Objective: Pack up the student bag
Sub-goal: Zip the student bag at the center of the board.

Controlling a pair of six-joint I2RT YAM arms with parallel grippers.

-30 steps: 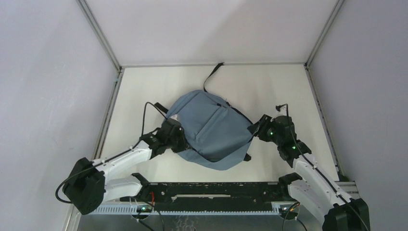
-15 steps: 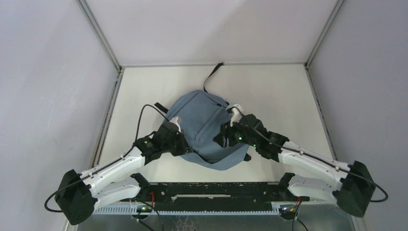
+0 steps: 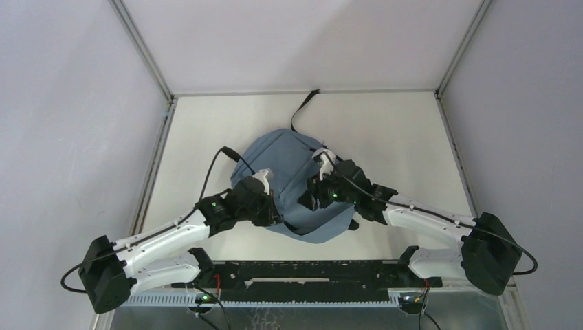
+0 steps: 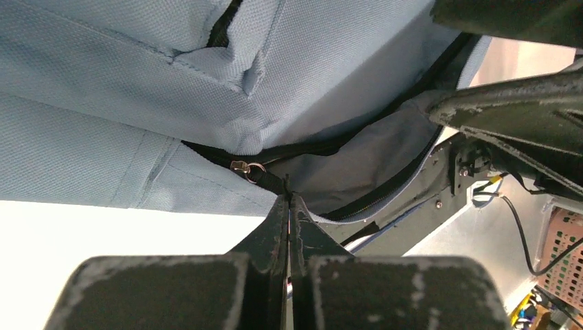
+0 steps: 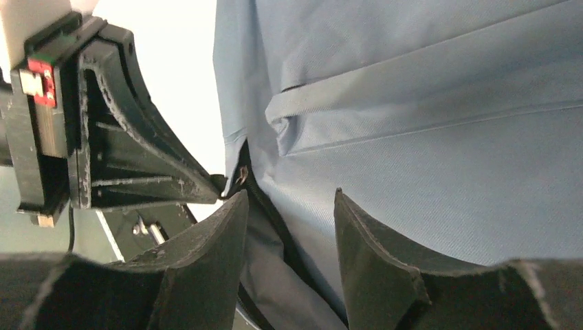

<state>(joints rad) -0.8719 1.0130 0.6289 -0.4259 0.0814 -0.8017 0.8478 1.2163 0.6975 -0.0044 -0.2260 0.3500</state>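
One soft slate-blue fabric backpack (image 3: 292, 180), centre frame on cream bench (image 3: 392, 130). Two grippers. Left gripper (image 4: 287, 201): jaws together, pinching black zip pull (image 4: 273, 181). Right gripper (image 5: 290, 201): jaws apart over fabric. Zip part-open, only lining visible inside.

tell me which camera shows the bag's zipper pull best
The left wrist view: the zipper pull shows close and sharp, its metal ring just ahead of the left gripper pinching it. The right wrist view shows it small on the student bag. In the top view the arms hide it.
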